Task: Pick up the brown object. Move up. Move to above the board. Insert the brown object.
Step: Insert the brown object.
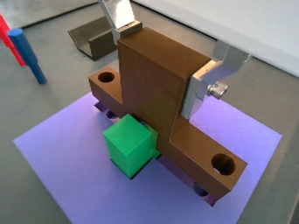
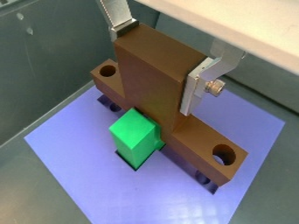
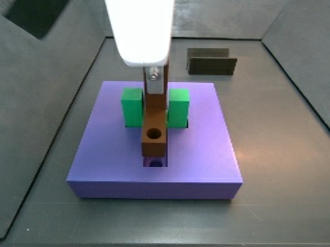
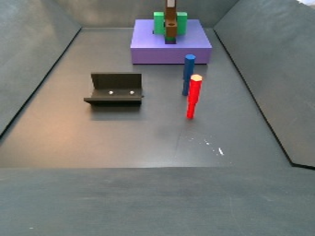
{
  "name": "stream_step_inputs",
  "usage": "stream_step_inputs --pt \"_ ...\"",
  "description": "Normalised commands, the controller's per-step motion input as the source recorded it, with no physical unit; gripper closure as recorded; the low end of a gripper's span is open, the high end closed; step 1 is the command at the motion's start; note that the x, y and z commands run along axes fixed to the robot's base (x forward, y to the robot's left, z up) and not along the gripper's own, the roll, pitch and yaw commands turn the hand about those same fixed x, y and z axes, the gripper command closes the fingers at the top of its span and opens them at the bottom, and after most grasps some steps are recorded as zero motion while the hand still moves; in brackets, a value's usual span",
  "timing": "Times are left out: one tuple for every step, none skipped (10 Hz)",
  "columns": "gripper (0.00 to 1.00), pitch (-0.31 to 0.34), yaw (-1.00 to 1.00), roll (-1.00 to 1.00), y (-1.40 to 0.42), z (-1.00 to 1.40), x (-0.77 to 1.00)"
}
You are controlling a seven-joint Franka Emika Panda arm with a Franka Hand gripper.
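Observation:
My gripper (image 1: 163,52) is shut on the brown object (image 1: 158,96), with the silver fingers (image 1: 216,74) pressing the two sides of its upright block. It shows the same way in both wrist views (image 2: 163,52). The piece's narrow bar (image 2: 216,153), with a round hole at each end, lies along the central groove of the lavender board (image 1: 65,162), beside the green block (image 1: 131,144). In a side view the brown object (image 3: 153,125) hangs under my gripper (image 3: 153,79) over the board (image 3: 206,145). I cannot tell whether the bar touches the groove.
The dark fixture (image 4: 114,89) stands on the grey floor away from the board (image 4: 197,53), and also shows in a side view (image 3: 211,62). A blue peg (image 4: 190,69) and a red peg (image 4: 193,100) stand upright near the board. Grey walls enclose the floor.

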Motion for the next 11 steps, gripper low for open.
stream_step_inputs --pt "1.00 0.000 0.03 0.00 0.00 -0.28 0.15" --pt "1.00 0.000 0.06 0.05 0.00 -0.28 0.05" --pt "1.00 0.000 0.03 0.16 0.00 -0.31 0.00" --pt "1.00 0.000 0.01 0.22 0.00 -0.34 -0.01" --pt "1.00 0.000 0.03 0.20 -0.01 -0.34 0.00" --pt "1.00 0.000 0.08 0.15 -0.05 -0.31 0.07" --pt "1.00 -0.011 0.05 0.11 -0.03 -0.36 0.05" --pt "1.00 -0.083 0.02 0.04 0.00 -0.47 0.00" --pt "1.00 -0.117 0.00 0.00 0.00 -0.69 -0.02" --pt "1.00 -0.031 0.01 0.00 0.00 -0.15 0.00" --pt "1.00 0.000 0.00 0.00 0.00 0.00 0.00"
